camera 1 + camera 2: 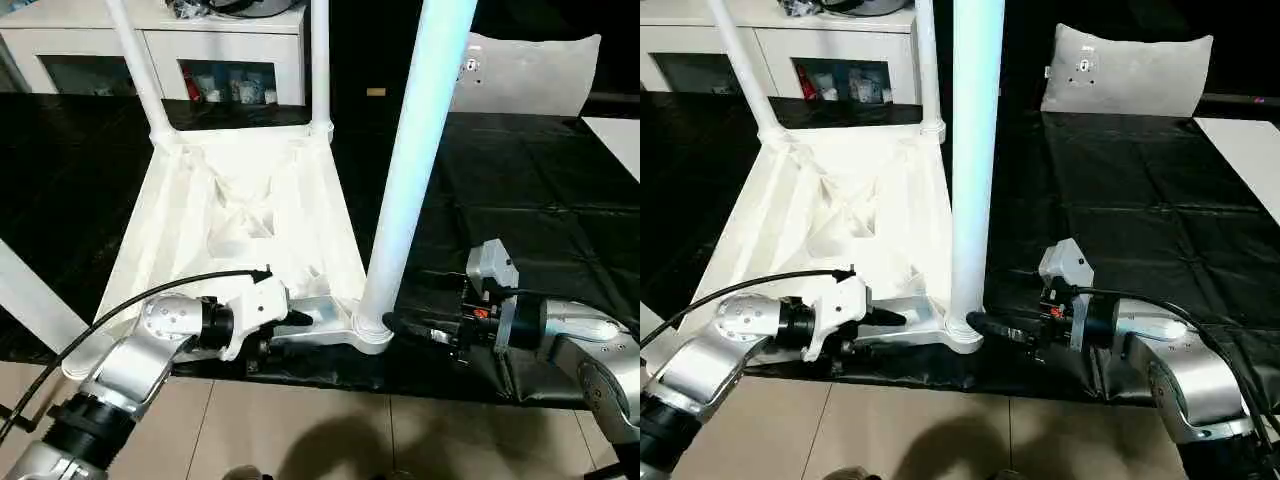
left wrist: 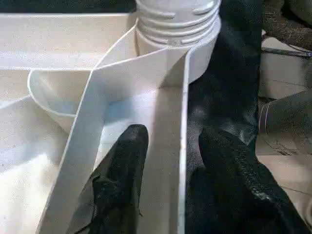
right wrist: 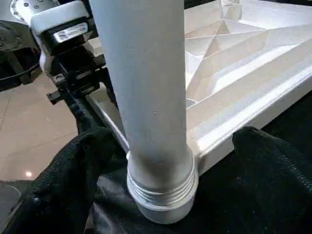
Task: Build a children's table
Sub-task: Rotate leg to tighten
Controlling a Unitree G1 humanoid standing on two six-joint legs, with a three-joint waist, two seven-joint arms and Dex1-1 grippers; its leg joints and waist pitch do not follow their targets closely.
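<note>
White children's table top (image 1: 235, 215) lay upside down, ribbed underside up, on the black-covered work surface (image 1: 520, 200), its near edge at the surface's near rim. Four legs stood upright in corner sockets: two at the far corners (image 1: 140, 70) (image 1: 320, 60), one at the near left corner, one big in frame at the near right corner (image 1: 415, 160). Threaded base of that leg sat in the socket (image 3: 163, 192).

Left gripper (image 1: 285, 325) was at the near edge of the top, just left of the near right socket; fingers (image 2: 119, 180) straddled the thin rim wall, one inside, one outside, a gap showing at each side.

Right gripper (image 1: 990, 328) came in from the right at socket level, fingers (image 3: 273, 161) wide apart either side of the leg base, not squeezing it.

White cabinet (image 1: 160, 50) stood far left.
</note>
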